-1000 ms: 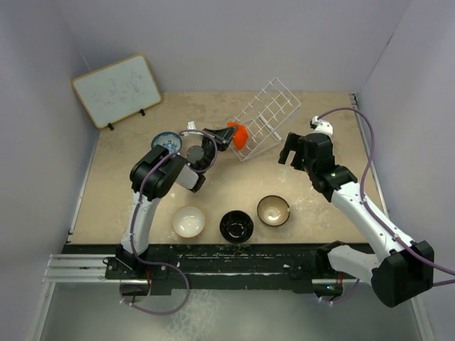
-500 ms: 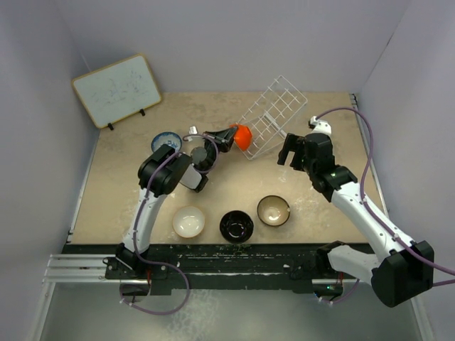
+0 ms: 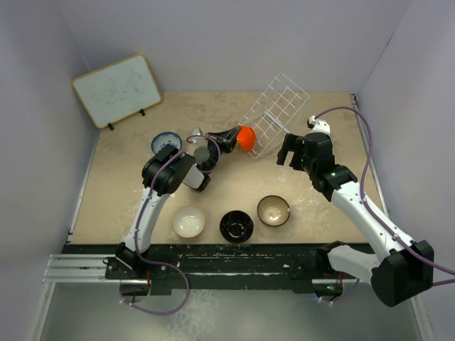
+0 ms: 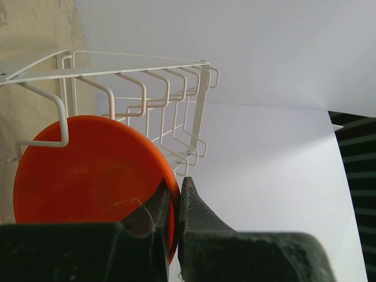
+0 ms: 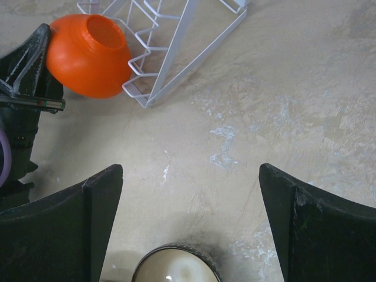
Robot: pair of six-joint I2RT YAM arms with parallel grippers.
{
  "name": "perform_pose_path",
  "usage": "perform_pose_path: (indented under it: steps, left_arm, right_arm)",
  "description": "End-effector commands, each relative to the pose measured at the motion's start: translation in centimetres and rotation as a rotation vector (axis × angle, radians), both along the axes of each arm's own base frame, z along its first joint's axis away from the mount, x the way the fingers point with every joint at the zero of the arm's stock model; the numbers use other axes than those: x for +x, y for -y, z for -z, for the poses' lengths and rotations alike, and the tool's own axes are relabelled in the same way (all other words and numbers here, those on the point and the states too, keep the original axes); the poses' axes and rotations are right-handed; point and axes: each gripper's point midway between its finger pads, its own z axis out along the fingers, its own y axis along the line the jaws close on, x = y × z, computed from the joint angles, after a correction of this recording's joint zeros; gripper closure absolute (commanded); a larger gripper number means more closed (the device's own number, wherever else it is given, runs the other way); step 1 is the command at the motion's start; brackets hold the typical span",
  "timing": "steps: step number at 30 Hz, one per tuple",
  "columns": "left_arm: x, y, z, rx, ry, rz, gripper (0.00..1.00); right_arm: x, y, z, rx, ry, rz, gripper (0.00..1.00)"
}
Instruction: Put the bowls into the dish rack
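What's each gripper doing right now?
Left gripper: shut on the orange bowl, at its rim.
Right gripper: open, holding nothing.

We are looking at a whiteboard in a wooden frame, standing tilted on small dark feet, well apart from the left fingers and far to their left in the top view. Faint scribbles are showing on it. The tan mottled surface is carrying whitish scuffs ahead of the right fingers. Pale walls are enclosing everything.
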Motion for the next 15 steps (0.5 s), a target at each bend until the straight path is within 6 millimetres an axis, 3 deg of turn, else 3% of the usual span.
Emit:
perform_pose_path:
  steps: [1, 6, 15]
  left_arm:
    - [-1.1, 0.1, -5.4, -0.093, 0.152, 0.022, 1.00]
    - [-1.5, 0.1, -7.6, -0.119, 0.185, 0.035, 1.00]
    - [-2.0, -0.6, -11.9, -0.172, 0.244, 0.033, 1.00]
  right_arm:
    - [1.4, -0.5, -3.8, 0.023, 0.093, -0.012, 0.00]
    - [1.6, -0.4, -4.9, 0.030, 0.118, -0.007, 0.00]
    - [1.7, -0.6, -5.2, 0.041, 0.126, -0.009, 0.00]
